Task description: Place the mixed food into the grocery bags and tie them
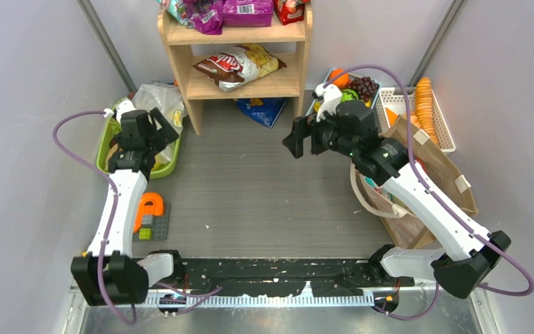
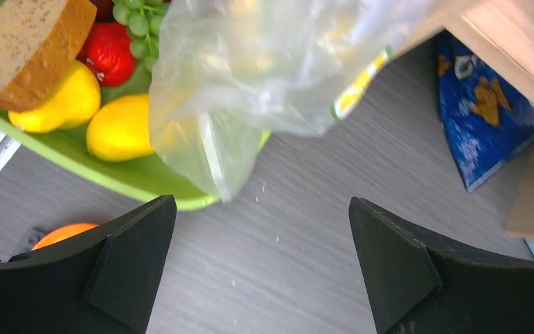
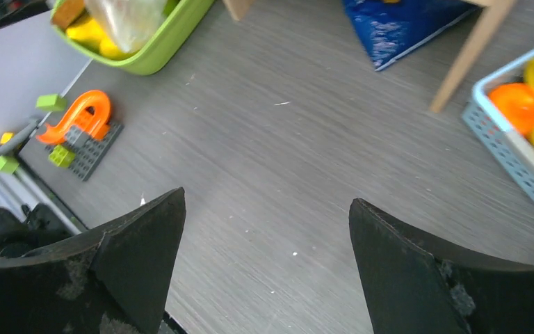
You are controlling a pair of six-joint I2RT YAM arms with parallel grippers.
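Clear thin plastic, the crinkly bag, hangs just ahead of the left claw and a little to its left, draped over the rim of the green basket. One loose corner falls over that rim toward the claw, which I judge makes it the easiest part to pinch. The left claw is wide open with nothing between its fingers and points at this corner, so the step in hand is probably to pull the bag out onto the table. Yellow lemons and green grapes lie in the basket, beyond and left of the claw. Whether anything is already inside the bag I cannot tell. The right claw is also spread open and empty, above bare table; a blue-grey basket holding an orange is ahead to its right. The tan tote stands behind this claw, beside its arm, mouth upward so that food can be dropped in.
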